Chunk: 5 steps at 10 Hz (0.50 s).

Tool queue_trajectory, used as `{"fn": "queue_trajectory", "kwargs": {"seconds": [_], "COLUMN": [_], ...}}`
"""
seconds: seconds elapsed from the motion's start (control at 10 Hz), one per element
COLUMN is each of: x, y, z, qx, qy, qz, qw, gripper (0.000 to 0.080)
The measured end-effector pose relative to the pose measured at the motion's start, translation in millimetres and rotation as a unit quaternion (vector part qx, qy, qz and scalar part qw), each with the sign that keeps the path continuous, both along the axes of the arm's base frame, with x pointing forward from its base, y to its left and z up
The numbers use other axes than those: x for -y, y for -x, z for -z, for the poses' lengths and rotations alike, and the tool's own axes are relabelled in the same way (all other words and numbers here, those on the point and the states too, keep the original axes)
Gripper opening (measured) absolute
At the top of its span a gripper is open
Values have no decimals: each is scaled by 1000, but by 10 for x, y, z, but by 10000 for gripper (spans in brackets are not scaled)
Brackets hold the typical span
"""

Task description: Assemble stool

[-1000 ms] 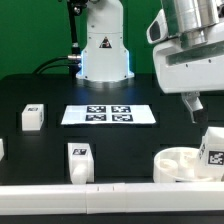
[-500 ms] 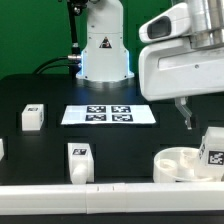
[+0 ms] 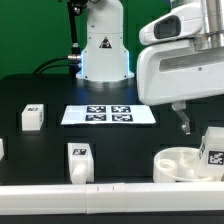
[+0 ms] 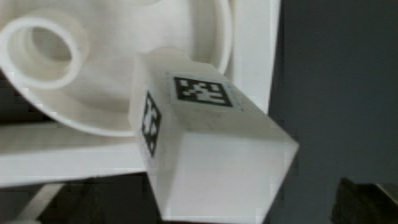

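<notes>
The round white seat (image 3: 180,165) lies at the front right of the black table, sockets up. It also shows in the wrist view (image 4: 71,80). A tagged white leg (image 3: 212,148) stands at the seat's right edge; I cannot tell whether its peg sits in a socket. In the wrist view the leg (image 4: 205,130) fills the middle. My gripper (image 3: 185,122) hangs just above that leg. In the wrist view my gripper (image 4: 199,212) is open, with the dark fingertips (image 4: 32,205) on either side of the leg and apart from it.
Two more tagged legs stand on the table, one at the left (image 3: 32,117) and one at the front (image 3: 79,160). Another piece shows at the far left edge (image 3: 2,150). The marker board (image 3: 108,114) lies mid-table. A white rail (image 3: 60,190) runs along the front.
The hand has turned and moved slightly down, toward the leg at the seat. The parts have not moved.
</notes>
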<state>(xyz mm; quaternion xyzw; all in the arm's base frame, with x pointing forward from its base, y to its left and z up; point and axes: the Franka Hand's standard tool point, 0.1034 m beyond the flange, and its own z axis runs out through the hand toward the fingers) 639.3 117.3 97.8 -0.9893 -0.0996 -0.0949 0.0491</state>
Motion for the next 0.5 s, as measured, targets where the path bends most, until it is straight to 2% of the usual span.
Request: {"fn": "queue_trajectory", "kwargs": {"seconds": [0.1,0.2,0.3,0.5], "x": [-29,-61,-15,34], "y": [37,72,17,45], "z": [29,75,58,78], "qx": [-19,-38,-4,-4], "qy": [25,37,46,62], "qz": [-105,-161,-178,-243], "qw": [994,986,983,968], "gripper": [649,649,649,649]}}
